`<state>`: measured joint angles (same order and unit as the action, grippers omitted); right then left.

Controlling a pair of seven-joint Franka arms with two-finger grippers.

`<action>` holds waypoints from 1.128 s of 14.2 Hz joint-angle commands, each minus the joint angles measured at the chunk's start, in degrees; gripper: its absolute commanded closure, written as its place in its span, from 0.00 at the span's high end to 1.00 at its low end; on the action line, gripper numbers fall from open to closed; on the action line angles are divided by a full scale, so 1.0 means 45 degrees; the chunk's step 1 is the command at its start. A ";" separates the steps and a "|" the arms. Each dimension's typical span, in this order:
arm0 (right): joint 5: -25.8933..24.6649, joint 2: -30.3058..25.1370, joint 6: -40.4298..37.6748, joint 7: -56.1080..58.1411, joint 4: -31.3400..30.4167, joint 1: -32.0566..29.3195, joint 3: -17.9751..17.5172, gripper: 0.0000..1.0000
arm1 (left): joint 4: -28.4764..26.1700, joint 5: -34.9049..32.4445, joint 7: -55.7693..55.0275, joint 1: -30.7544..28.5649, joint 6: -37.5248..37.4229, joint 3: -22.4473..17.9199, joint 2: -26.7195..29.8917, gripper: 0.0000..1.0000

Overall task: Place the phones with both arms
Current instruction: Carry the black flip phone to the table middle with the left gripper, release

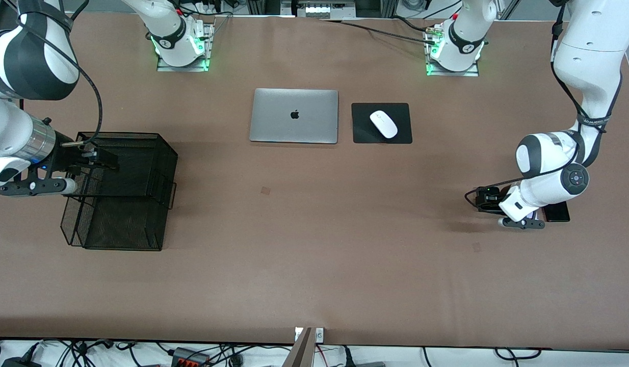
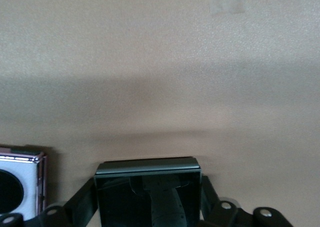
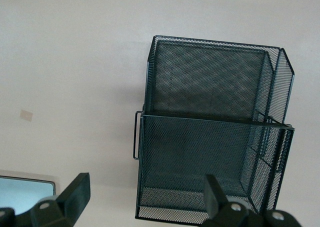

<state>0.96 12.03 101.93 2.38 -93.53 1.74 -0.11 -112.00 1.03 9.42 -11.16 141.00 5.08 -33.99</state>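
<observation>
In the left wrist view the small black flip phone [image 2: 148,192] sits between the fingers [image 2: 80,203] of my left gripper [image 2: 148,207], which hug its two sides low at the table. The lavender phone [image 2: 20,184] lies right beside it. In the front view the left gripper [image 1: 521,222] is down at the left arm's end of the table and hides both small phones. The long black slab [image 1: 556,210] lies beside it. My right gripper [image 1: 36,188] is open and empty, held high at the black mesh basket [image 1: 126,224]; its fingers [image 3: 75,193] stand wide apart.
The mesh basket [image 3: 215,122] has two tiers and a handle on its side toward the table's middle. A shut silver laptop [image 1: 294,115] and a white mouse [image 1: 384,124] on a black pad [image 1: 363,133] lie near the bases. The laptop's corner also shows in the right wrist view [image 3: 25,192].
</observation>
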 commanded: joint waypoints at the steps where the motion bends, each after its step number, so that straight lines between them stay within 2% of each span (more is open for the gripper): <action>1: 0.0061 0.0178 -0.0015 -0.0040 0.0219 -0.0035 0.0005 1.00 | -0.0248 0.0084 0.0211 -0.0099 0.0036 0.0160 0.0189 0.61; 4: 0.0061 0.0178 0.0024 -0.0041 0.0219 -0.0035 0.0005 1.00 | -0.0073 0.0104 -0.0198 0.0076 -0.0568 0.0160 0.0481 0.49; 7: 0.0061 0.0159 0.0024 -0.0060 0.0219 0.0003 0.0005 1.00 | 0.0569 0.0181 -0.1347 0.0699 -0.2009 0.0180 0.0813 0.48; 9: 0.0061 0.0178 0.0024 -0.0060 0.0219 -0.0016 0.0005 1.00 | 0.1136 0.0260 -0.2517 0.1654 -0.3260 0.0161 0.1144 0.47; 12: 0.0061 0.0178 0.0024 -0.0060 0.0219 -0.0055 0.0005 1.00 | 0.2967 0.0745 -0.4472 0.3078 -0.5505 0.0083 0.1186 0.47; 15: 0.0061 0.0178 0.0005 -0.0041 0.0219 -0.0055 0.0005 1.00 | 0.4434 0.1838 -0.5858 0.4603 -0.6117 -0.0073 0.0642 0.45; 16: 0.0061 0.0178 0.0024 -0.0060 0.0199 -0.0055 0.0005 1.00 | 0.4826 0.2383 -0.6289 0.5382 -0.6079 -0.0403 0.0290 0.45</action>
<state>0.95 12.50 102.22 2.37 -93.49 1.68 0.03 -95.52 8.17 -15.73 8.13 115.57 5.85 -29.16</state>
